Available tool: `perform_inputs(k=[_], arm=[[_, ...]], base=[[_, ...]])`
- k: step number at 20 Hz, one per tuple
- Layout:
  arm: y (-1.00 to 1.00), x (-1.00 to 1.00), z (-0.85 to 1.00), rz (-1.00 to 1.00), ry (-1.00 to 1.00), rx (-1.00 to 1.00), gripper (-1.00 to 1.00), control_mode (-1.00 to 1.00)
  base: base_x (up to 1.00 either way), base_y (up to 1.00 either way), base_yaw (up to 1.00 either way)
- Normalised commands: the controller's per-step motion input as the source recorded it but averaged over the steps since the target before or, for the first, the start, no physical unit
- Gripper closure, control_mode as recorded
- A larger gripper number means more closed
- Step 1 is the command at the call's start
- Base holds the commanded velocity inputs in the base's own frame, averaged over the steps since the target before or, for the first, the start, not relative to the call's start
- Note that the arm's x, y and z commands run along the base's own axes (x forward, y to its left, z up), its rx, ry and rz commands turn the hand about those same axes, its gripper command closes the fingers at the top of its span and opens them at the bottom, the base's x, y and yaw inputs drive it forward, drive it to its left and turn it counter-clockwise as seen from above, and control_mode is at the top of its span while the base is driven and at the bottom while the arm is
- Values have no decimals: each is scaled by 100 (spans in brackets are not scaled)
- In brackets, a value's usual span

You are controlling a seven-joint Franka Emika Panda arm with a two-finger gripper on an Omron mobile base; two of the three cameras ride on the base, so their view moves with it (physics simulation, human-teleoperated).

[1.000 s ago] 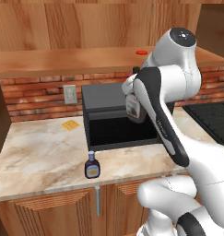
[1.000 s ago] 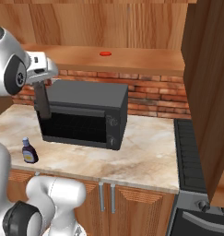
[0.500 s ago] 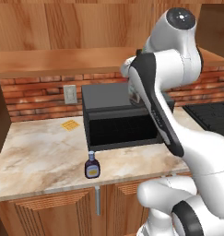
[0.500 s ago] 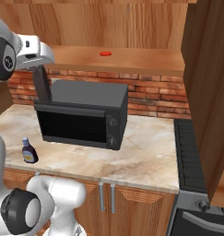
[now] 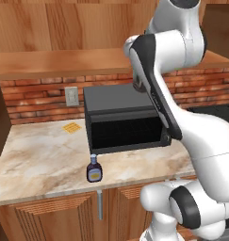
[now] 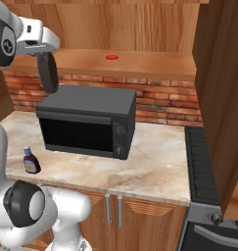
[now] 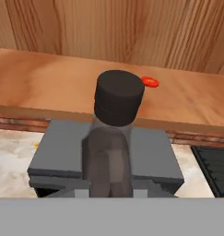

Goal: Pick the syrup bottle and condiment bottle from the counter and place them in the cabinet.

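Observation:
My gripper [image 7: 111,190] is shut on the syrup bottle [image 7: 112,143]. Its black cap rises in front of the cabinet shelf [image 7: 39,78] in the hand view. In the right base view the bottle [image 6: 48,73] hangs as a slim dark shape under the hand, above the microwave's left end and level with the cabinet shelf [image 6: 150,64]. The condiment bottle [image 5: 94,170], small with a bluish cap, stands upright near the counter's front edge, left of the arm; the right base view has it [image 6: 31,162] at the far left.
A black microwave [image 5: 123,117] sits on the marble counter [image 5: 36,160] under the shelf. A small red disc [image 6: 111,57] lies on the shelf. A yellow pad [image 5: 72,127] and a wall outlet [image 5: 72,96] are at the back left. A stove [image 6: 203,162] is to the right.
The arm has lifted the hand and the syrup bottle from in front of the microwave up to shelf height. The condiment bottle has stayed where it was.

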Motion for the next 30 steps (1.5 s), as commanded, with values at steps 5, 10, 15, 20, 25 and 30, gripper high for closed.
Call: perform_inputs(k=[5, 10, 15, 20, 25, 30], arm=[[-8, 40, 22, -9, -1, 11, 100, -100], [-2, 41, 0, -3, 0, 15, 100, -100], [0, 23, -5, 0, 0, 9, 100, -100], [0, 24, -1, 0, 0, 1, 100, -100], [0, 12, 0, -1, 0, -1, 100, -100], [3, 4, 0, -1, -3, -10, 100, -100]], base=[[0, 0, 0], [0, 0, 0], [0, 0, 0], [0, 0, 0], [0, 0, 0], [0, 0, 0]])
